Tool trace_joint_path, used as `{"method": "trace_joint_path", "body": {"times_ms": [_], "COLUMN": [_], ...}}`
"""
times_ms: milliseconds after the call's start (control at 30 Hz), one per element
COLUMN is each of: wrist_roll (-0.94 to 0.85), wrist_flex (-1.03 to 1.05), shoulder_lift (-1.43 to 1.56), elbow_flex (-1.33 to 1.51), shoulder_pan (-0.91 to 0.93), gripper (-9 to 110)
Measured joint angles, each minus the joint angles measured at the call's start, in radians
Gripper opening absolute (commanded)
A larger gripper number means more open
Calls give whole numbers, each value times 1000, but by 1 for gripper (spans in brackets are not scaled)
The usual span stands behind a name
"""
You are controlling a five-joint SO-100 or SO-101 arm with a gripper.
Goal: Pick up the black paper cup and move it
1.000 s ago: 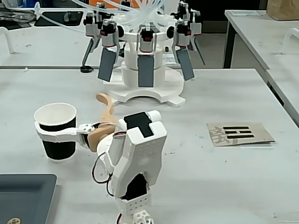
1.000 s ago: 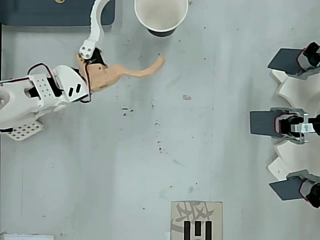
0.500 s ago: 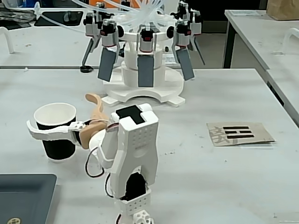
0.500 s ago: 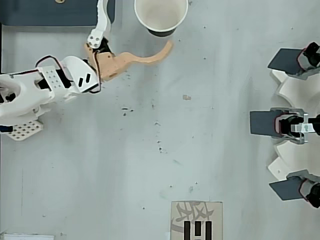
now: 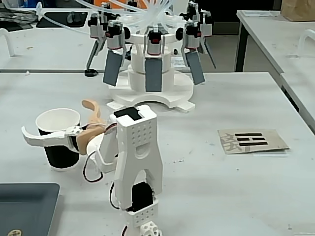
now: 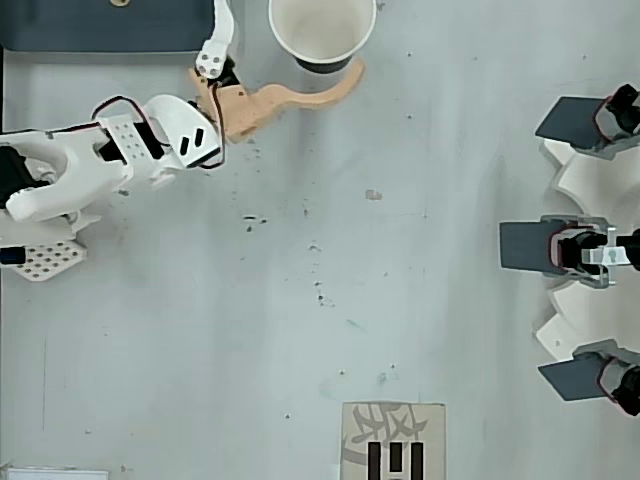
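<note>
- The grey counter point(image 5: 236, 196) is carrying everything, and is showing small dark specks near its middle in the overhead view.
- A white fixture with grey paddles point(image 5: 152, 73) is standing at the counter's far edge in the fixed view, at the right edge in the overhead view point(image 6: 590, 245).
- The white arm point(image 5: 135, 162) is rising from the near edge in the fixed view and reaching left toward the cup; overhead point(image 6: 110, 165) it is lying along the left edge.
- A dark tray point(image 5: 24, 206) is sitting at the near left corner in the fixed view.
- A cardboard card with black bars point(image 5: 252, 140) is lying flat toward the right edge.
- The black paper cup point(image 5: 59, 138) is standing upright near the left edge, against the top edge overhead point(image 6: 322, 32).
- The fingers point(image 6: 300, 45) are spreading wide apart, released: the tan finger point(image 6: 300, 95) is lying just beside the cup, and the white finger point(image 5: 44, 138) is crossing its near side.
</note>
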Motion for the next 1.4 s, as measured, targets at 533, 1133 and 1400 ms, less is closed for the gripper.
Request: {"method": "trace_joint_path", "body": {"times_ms": [533,1133,1400], "wrist_roll": [15,25,28], "wrist_flex": [18,18,28], "shoulder_lift": [-163,-291,-319], "elbow_flex": [-135,-241,-264], "shoulder_pan": [-3,-51,-58], "gripper": [46,45,44]}}
